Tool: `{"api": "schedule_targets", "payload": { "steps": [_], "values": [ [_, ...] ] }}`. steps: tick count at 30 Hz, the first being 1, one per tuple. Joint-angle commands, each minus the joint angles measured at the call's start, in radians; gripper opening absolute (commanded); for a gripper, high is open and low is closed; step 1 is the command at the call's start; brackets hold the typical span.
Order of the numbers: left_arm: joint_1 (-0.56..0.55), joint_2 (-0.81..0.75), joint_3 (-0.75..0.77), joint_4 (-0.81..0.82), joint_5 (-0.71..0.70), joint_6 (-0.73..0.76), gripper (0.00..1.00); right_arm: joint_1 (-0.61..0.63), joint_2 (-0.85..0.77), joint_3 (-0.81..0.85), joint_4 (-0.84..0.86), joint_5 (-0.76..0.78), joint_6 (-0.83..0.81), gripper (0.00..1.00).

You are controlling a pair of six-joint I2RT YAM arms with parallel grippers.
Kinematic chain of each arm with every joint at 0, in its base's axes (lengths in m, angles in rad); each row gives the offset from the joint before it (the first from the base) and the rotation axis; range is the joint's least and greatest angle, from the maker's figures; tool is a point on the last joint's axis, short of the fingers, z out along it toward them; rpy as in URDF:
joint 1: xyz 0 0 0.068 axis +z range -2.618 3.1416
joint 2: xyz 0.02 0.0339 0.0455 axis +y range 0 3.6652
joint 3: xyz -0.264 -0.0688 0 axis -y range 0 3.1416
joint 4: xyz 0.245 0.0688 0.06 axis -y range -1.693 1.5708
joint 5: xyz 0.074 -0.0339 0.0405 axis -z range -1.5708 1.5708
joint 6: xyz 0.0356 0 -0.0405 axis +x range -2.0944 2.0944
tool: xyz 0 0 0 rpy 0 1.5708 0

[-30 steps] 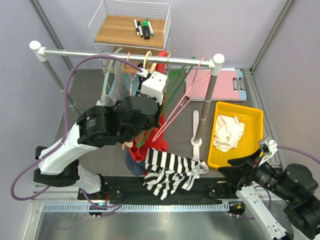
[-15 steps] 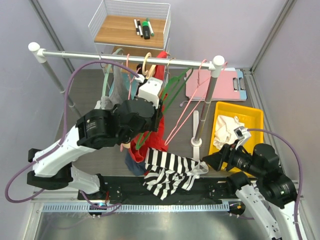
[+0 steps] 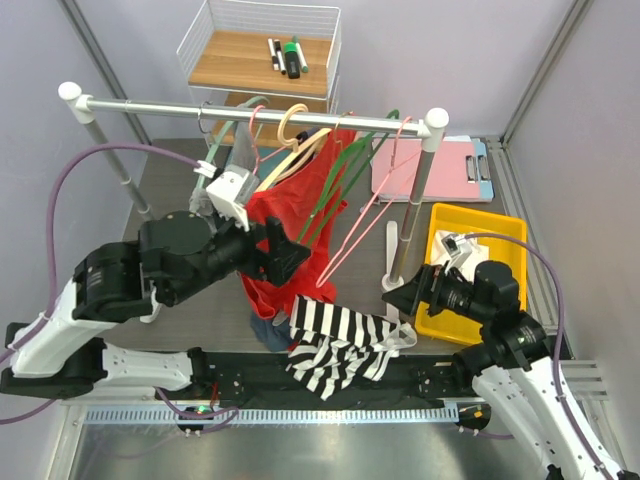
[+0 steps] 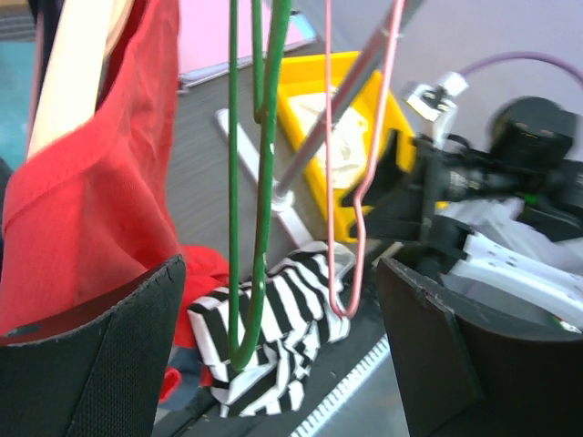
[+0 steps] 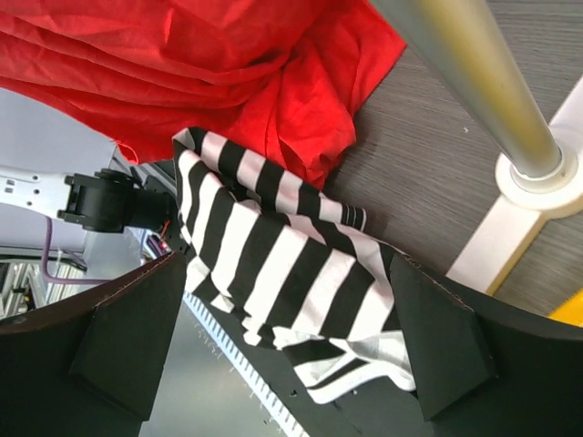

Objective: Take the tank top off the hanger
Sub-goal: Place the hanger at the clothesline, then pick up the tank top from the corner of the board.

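Top external view: the left gripper (image 3: 288,252) has its jaws wide apart and empty, just beside the red tank top (image 3: 300,200). The tank top hangs on its wooden hanger (image 3: 290,130) from the rail (image 3: 150,104). Green hangers (image 3: 345,170) and a pink hanger (image 3: 365,215) hang to the right. A striped garment (image 3: 335,345) lies below them. The right gripper (image 3: 398,298) hovers near it, jaws spread, holding nothing.

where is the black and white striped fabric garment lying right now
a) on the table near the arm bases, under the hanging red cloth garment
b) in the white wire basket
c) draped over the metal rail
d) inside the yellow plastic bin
a: the striped garment lies crumpled at the table's near edge, beneath the lower end of the red garment, outside the yellow bin.
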Motion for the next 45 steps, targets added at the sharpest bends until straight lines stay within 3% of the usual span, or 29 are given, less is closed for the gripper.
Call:
{"api": "schedule_targets", "payload": {
  "steps": [1, 4, 7, 13, 14, 21, 27, 30, 31, 34, 37, 39, 45],
  "values": [
    [0.003, -0.076, -0.059, 0.132, 0.143, -0.018, 0.87, 0.023, 0.057, -0.034, 0.175, -0.009, 0.04, 1.0],
    [0.003, -0.119, -0.092, 0.172, 0.197, -0.016, 0.89, 0.085, 0.114, -0.054, 0.215, 0.061, 0.04, 1.0],
    [0.003, -0.159, -0.106, 0.188, 0.2, -0.012, 0.89, 0.23, 0.183, -0.056, 0.251, 0.159, 0.044, 1.0],
    [0.003, -0.245, -0.109, 0.183, 0.173, -0.013, 0.89, 0.589, 0.369, -0.065, 0.354, 0.506, 0.054, 1.0],
    [0.003, -0.254, -0.112, 0.179, 0.168, -0.016, 0.89, 0.691, 0.399, -0.064, 0.373, 0.628, 0.057, 1.0],
    [0.003, -0.294, -0.125, 0.127, 0.144, -0.032, 0.89, 1.08, 0.674, -0.028, 0.511, 1.0, 0.037, 1.0],
    [0.003, -0.3, -0.135, 0.11, 0.124, -0.021, 0.89, 1.168, 0.892, 0.016, 0.514, 1.112, 0.1, 1.0],
    [0.003, -0.303, -0.148, 0.111, 0.11, -0.016, 0.89, 1.169, 0.92, 0.01, 0.512, 1.131, 0.129, 0.89],
    [0.003, -0.303, -0.154, 0.113, 0.108, -0.015, 0.89, 1.168, 0.91, 0.004, 0.508, 1.152, 0.135, 0.71],
    [0.003, -0.302, -0.162, 0.111, 0.107, -0.015, 0.89, 1.168, 0.814, -0.031, 0.497, 1.206, 0.155, 0.28],
    [0.003, -0.302, -0.165, 0.114, 0.104, -0.013, 0.89, 1.169, 0.664, -0.062, 0.451, 1.261, 0.167, 0.1],
    [0.003, -0.303, -0.163, 0.116, 0.104, -0.012, 0.89, 1.168, 0.526, -0.067, 0.381, 1.292, 0.184, 0.02],
    [0.002, -0.311, -0.155, 0.123, 0.096, -0.003, 0.89, 1.166, 0.225, 0.004, 0.102, 1.427, 0.227, 0.01]
  ]
}}
